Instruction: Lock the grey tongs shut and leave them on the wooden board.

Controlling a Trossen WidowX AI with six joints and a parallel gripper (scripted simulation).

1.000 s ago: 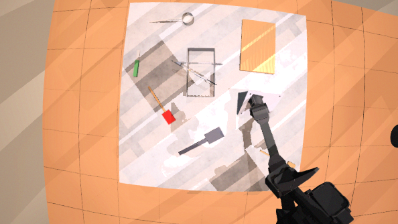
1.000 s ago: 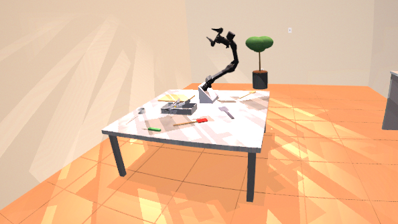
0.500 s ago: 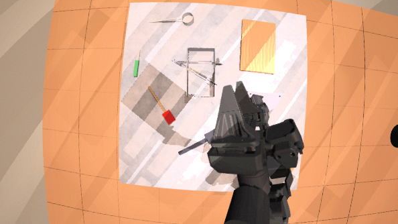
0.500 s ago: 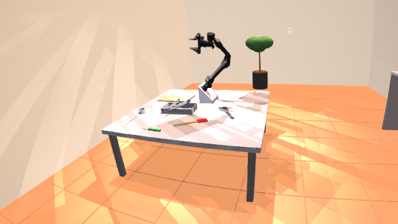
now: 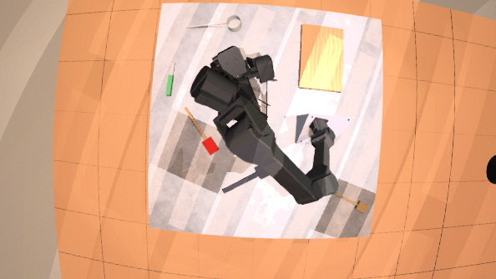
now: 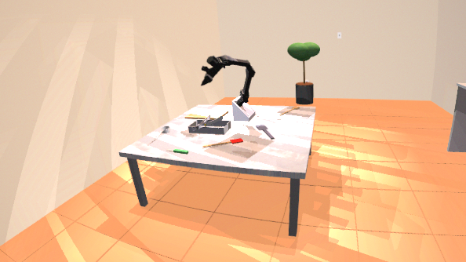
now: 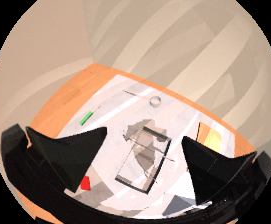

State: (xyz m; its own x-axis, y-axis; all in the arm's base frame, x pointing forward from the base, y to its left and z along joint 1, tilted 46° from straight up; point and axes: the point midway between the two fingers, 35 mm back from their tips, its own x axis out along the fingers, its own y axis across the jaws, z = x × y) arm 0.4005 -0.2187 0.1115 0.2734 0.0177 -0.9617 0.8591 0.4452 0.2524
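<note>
My gripper (image 6: 202, 84) (image 7: 145, 135) is open and empty, high above the table. Its fingers are hidden under the arm in the top view. The roasting tin (image 6: 212, 130) (image 7: 131, 185) stands below, largely covered by the arm in the top view. The thin grey tongs (image 7: 126, 135) lie across it with their two arms spread apart, the hinge end by the tin's left side in the wrist view. The wooden board (image 5: 321, 58) (image 6: 200, 117) (image 7: 209, 137) lies flat to the right of the tin in the top view, with nothing on it.
A round strainer (image 5: 234, 23) (image 7: 155, 101) lies beyond the tin. A green-handled tool (image 5: 169, 85) (image 6: 180, 151) and a red-headed tool (image 5: 210, 145) (image 6: 236, 140) lie left. A dark mallet-like tool (image 5: 240, 182) lies near the arm. A tan-headed tool (image 5: 361, 206) lies by a corner.
</note>
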